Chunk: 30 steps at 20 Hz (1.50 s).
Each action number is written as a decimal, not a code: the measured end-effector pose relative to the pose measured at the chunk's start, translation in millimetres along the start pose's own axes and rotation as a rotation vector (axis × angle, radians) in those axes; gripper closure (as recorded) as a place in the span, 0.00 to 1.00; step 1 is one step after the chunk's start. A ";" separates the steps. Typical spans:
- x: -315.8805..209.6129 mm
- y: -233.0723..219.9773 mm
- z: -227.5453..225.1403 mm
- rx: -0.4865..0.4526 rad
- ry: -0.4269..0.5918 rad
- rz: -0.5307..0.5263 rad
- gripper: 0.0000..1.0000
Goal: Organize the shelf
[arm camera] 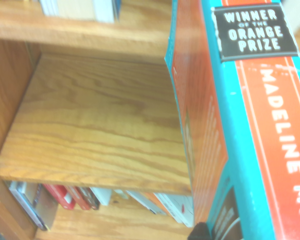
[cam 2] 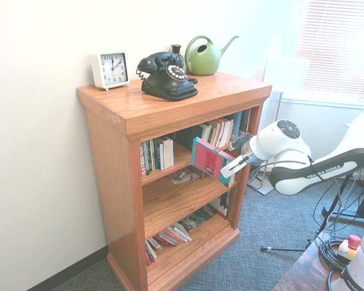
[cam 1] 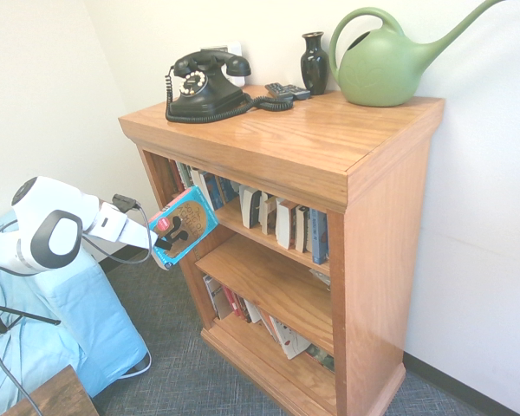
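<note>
Room bright, even daylight. Second exterior view: window (cam 2: 337,45) with blinds blown out to near white at upper right; wall beside it washed out. Shelf (cam 1: 295,139) top shows soft sheen, no hard shadows; tiers under the overhang darker. Wrist view: book (arm camera: 240,125) close up, soft focus, print legible; bottom corner blurred. Exterior views sharp, slight wide-angle bending at edges.
</note>
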<state>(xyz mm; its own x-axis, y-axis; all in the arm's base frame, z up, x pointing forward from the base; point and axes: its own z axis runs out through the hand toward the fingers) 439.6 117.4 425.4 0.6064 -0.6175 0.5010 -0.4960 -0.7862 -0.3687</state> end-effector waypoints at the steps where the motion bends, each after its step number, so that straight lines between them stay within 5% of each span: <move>1: 3.2 -5.2 4.1 0.002 -0.008 -0.003 1.00; 7: 17.4 -30.5 25.3 -0.026 -0.043 -0.020 1.00; 30: 22.9 -74.7 70.3 -0.038 0.163 -0.100 1.00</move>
<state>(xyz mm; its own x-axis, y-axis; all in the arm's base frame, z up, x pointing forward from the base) 534.3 160.3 409.3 0.5470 -0.5215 0.6548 -0.4630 -0.8402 -0.2824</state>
